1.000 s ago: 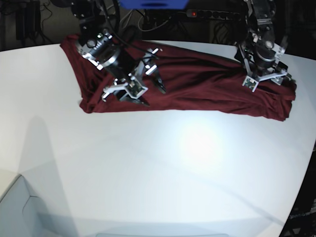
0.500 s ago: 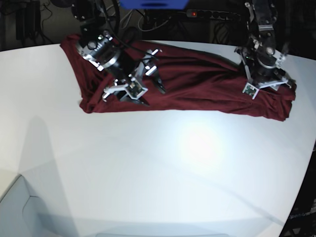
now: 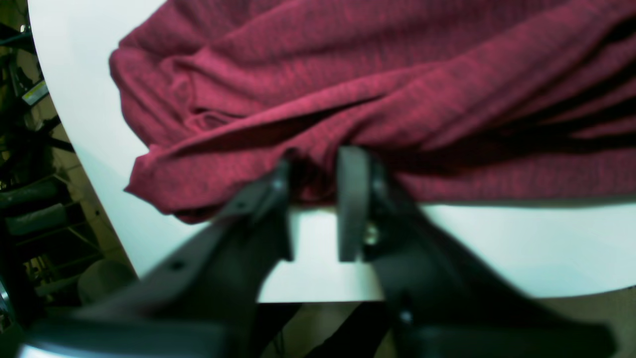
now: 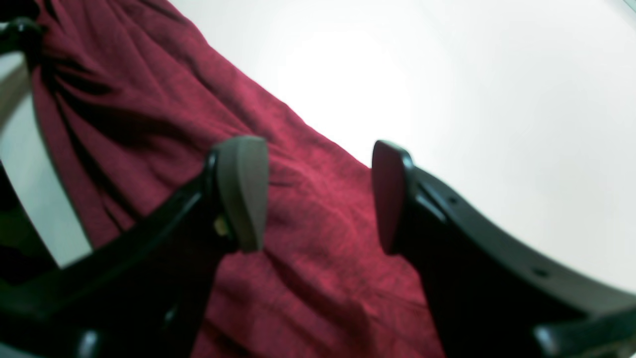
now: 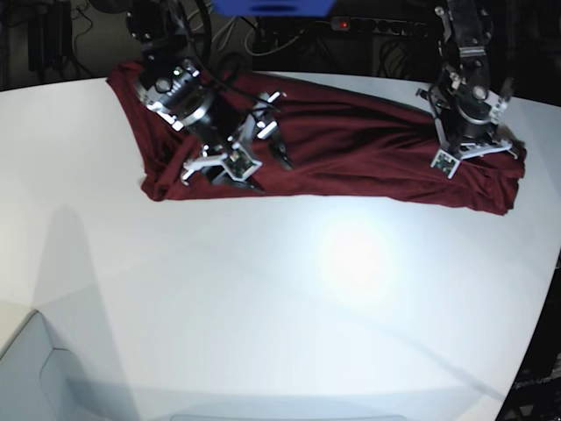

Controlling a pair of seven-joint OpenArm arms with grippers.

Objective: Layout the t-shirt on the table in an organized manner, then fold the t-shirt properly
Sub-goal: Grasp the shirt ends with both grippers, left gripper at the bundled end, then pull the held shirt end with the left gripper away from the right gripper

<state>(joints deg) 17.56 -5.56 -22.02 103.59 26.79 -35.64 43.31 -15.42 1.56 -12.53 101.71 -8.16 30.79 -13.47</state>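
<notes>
The dark maroon t-shirt (image 5: 351,149) lies bunched in a long wrinkled band across the far side of the white table (image 5: 307,307). My left gripper (image 5: 480,147) is above the shirt's right end. In the left wrist view, the left gripper (image 3: 318,166) has its jaws drawn close, above the edge of the t-shirt (image 3: 397,74) by the table (image 3: 497,248) rim. My right gripper (image 5: 270,171) hangs over the shirt's left part. In the right wrist view, the right gripper (image 4: 318,194) is open above the t-shirt (image 4: 308,278) with nothing between its fingers.
A power strip with a red light (image 5: 386,26), cables and a blue object (image 5: 272,7) sit behind the table. The table's curved edge (image 5: 543,298) runs down the right side. Dark clutter (image 3: 30,199) lies below that edge near the left gripper.
The left gripper's jaws have drawn closer above the shirt's right end, and that arm has shifted slightly toward the front. The right arm has barely moved, still open.
</notes>
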